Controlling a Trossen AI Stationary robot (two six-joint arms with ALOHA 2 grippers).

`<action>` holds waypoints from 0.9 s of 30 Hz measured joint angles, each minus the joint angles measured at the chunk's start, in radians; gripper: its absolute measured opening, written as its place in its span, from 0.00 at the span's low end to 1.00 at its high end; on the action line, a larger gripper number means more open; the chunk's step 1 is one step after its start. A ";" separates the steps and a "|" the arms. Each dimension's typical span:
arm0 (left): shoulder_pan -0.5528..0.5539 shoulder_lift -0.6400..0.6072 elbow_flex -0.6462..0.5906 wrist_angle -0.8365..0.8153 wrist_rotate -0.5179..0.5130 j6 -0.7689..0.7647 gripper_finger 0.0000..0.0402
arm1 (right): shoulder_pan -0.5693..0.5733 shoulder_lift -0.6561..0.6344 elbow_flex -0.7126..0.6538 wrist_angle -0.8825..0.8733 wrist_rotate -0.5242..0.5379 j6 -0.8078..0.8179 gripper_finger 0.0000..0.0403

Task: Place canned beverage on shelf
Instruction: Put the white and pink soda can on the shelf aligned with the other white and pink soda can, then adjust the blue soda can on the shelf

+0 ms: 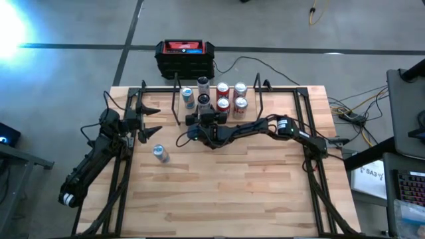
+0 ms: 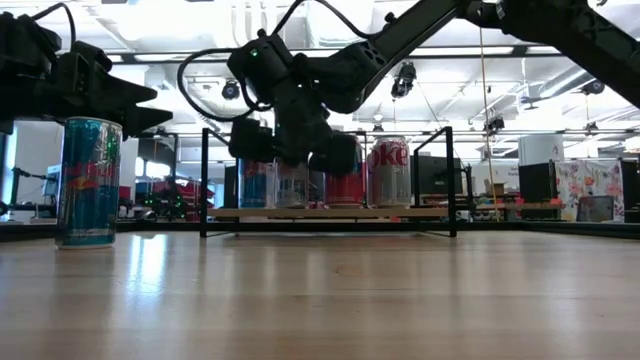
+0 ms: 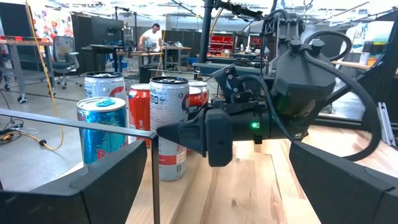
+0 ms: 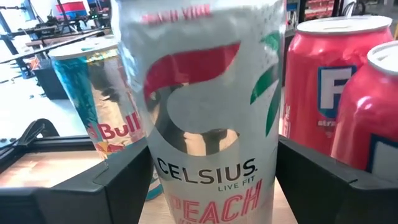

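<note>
A white Celsius can [image 4: 211, 93] stands upright on the shelf plank [image 2: 330, 212], in the near row at the left [image 1: 203, 101]. My right gripper [image 1: 202, 111] reaches in from the table's near side and is part open around it. A blue can [image 1: 188, 97], several red cans [image 1: 231, 96] and another can [image 1: 202, 83] stand on the shelf around it. A blue Red Bull can [image 1: 159, 154] stands on its base on the tabletop at the left [image 2: 88, 180]. My left gripper [image 1: 150, 120] is open and empty left of the shelf. My right gripper has the white can's side wall [image 4: 163, 155] between its two fingers [image 4: 106, 186], one on each side. The fingers come level from the table's near side. The can is upright, and in the low view its base [image 2: 292, 203] is at the plank.
Black rod uprights [image 2: 204, 180] stand at both shelf ends. A black-and-red box [image 1: 185, 57] sits beyond the table's far edge. Bare tabletop [image 1: 239, 186] lies in the near half. A person sits far back in the room [image 3: 151, 36].
</note>
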State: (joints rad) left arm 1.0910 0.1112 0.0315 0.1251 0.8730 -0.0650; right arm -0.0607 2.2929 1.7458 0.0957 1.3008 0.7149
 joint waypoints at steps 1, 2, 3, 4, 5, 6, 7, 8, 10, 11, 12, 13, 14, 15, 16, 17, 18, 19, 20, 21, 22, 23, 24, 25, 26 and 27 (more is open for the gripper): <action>0.000 0.000 0.000 0.000 0.000 0.000 0.95 | 0.003 0.000 0.000 0.001 0.005 -0.006 0.74; 0.000 0.000 0.000 0.000 0.000 0.000 0.95 | 0.006 0.000 0.000 0.002 0.010 -0.008 0.74; 0.000 0.000 0.000 0.000 0.000 0.000 0.95 | 0.010 0.000 0.000 0.003 0.016 -0.009 0.74; 0.000 0.000 0.000 0.000 0.000 0.000 0.95 | 0.014 0.000 0.000 0.003 0.027 -0.010 0.74; 0.000 0.000 0.000 0.000 0.000 0.000 0.95 | 0.019 0.000 0.000 0.001 0.040 -0.011 0.74; 0.000 0.000 0.000 0.000 0.000 0.000 0.95 | 0.023 0.000 0.000 0.000 0.055 -0.013 0.74; 0.000 0.000 0.000 0.000 0.000 0.000 0.95 | 0.027 0.000 0.000 0.000 0.067 -0.013 0.74; 0.000 0.000 0.000 0.000 0.000 0.000 0.95 | 0.030 0.000 0.000 0.001 0.076 -0.014 0.74; 0.000 0.000 0.000 0.000 0.000 0.000 0.95 | 0.037 -0.001 0.000 0.001 0.090 -0.014 0.74; 0.000 0.000 0.000 0.000 0.000 0.000 0.95 | 0.042 -0.001 0.000 0.000 0.091 -0.014 0.74; 0.000 0.000 0.000 0.000 0.000 0.000 0.95 | 0.044 -0.001 0.000 0.000 0.091 -0.014 0.74; 0.000 0.000 0.000 0.000 0.000 0.000 0.95 | 0.048 -0.002 0.000 0.000 0.093 -0.014 0.74; 0.000 0.000 0.000 0.000 0.000 0.000 0.95 | 0.051 -0.002 0.000 0.000 0.096 -0.014 0.74; 0.000 0.000 0.000 0.000 0.000 0.000 0.95 | 0.054 -0.003 0.000 0.000 0.098 -0.014 0.74; 0.000 0.000 0.000 0.000 0.000 0.000 0.95 | 0.055 -0.004 0.000 0.000 0.099 -0.014 0.74; 0.000 0.000 0.000 0.000 0.000 0.000 0.95 | 0.056 -0.004 0.000 0.000 0.102 -0.014 0.74; 0.000 0.000 0.000 0.000 0.000 0.000 0.95 | 0.058 -0.004 0.000 -0.001 0.107 -0.013 0.74; 0.000 0.000 0.000 0.000 0.000 0.000 0.95 | 0.060 -0.004 0.000 -0.003 0.107 -0.013 0.74; 0.000 0.000 0.000 0.000 0.000 0.000 0.95 | 0.063 -0.004 0.000 -0.005 0.113 -0.013 0.74; 0.000 0.000 0.000 0.000 0.000 0.000 0.95 | 0.065 -0.004 0.000 -0.008 0.118 -0.013 0.74; 0.000 0.000 0.000 0.000 0.000 0.000 0.95 | 0.067 -0.004 0.000 -0.007 0.126 -0.013 0.74; 0.000 0.000 0.000 0.000 0.000 0.000 0.95 | 0.071 -0.004 0.000 -0.008 0.139 -0.013 0.74; 0.000 0.000 0.000 0.000 0.000 0.000 0.95 | 0.075 -0.004 0.000 -0.008 0.152 -0.014 0.74; 0.000 0.000 0.000 0.000 0.000 0.000 0.95 | 0.079 -0.004 0.000 -0.008 0.169 -0.014 0.74; 0.000 0.000 0.000 0.000 0.000 0.000 0.95 | 0.087 -0.004 0.000 -0.008 0.189 -0.018 0.74; 0.000 0.000 0.000 0.000 0.000 0.000 0.95 | 0.095 -0.004 0.000 -0.008 0.209 -0.019 0.74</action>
State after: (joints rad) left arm 1.0911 0.1113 0.0318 0.1253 0.8734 -0.0650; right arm 0.0340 2.2890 1.7458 0.0875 1.5101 0.6964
